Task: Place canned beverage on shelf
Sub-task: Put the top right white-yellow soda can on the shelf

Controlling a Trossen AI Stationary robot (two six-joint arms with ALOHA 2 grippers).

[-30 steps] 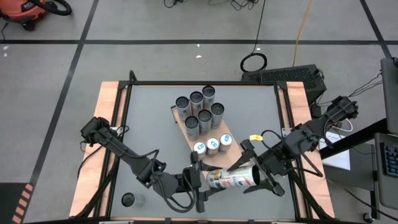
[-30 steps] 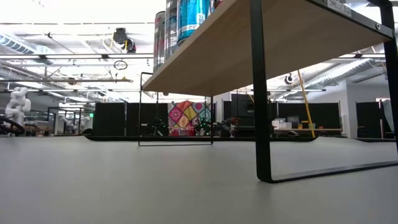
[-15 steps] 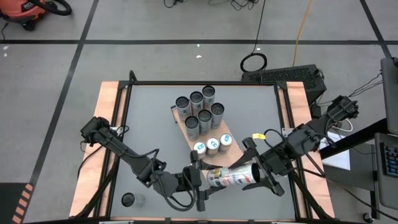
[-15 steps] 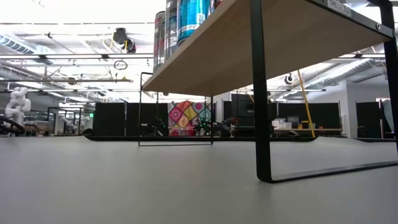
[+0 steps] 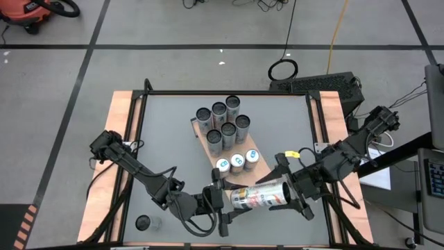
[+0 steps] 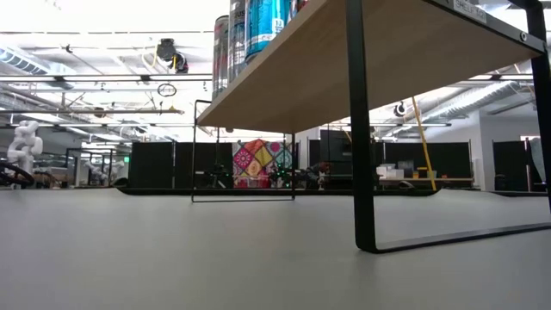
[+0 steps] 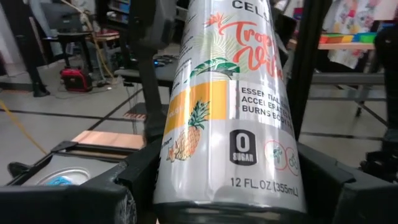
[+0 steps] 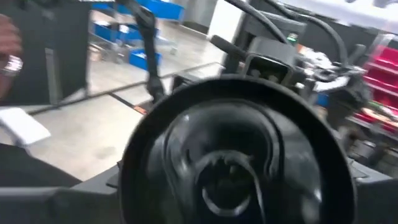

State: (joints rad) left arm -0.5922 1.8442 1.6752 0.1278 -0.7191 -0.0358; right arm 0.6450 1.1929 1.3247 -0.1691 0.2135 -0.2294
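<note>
— Can (image 5: 258, 196) position?
— Lying sideways above the worktop's (image 5: 166, 139) near edge. My left tool (image 5: 223, 200) clamps its base end; my right tool (image 5: 290, 194) straddles the top end, though I can't tell if it grips.
— Shelf (image 5: 208, 149)?
— Farther back, mid-worktop, carrying three white-topped cans (image 5: 236, 162) and six dark-topped ones (image 5: 223, 121).

Low view: shelf (image 6: 362, 52) cut off at top edge, cans on it only partly visible. Right wrist view: can (image 8: 233, 155) end fills frame, blurred. Left wrist view: can top cropped.
</note>
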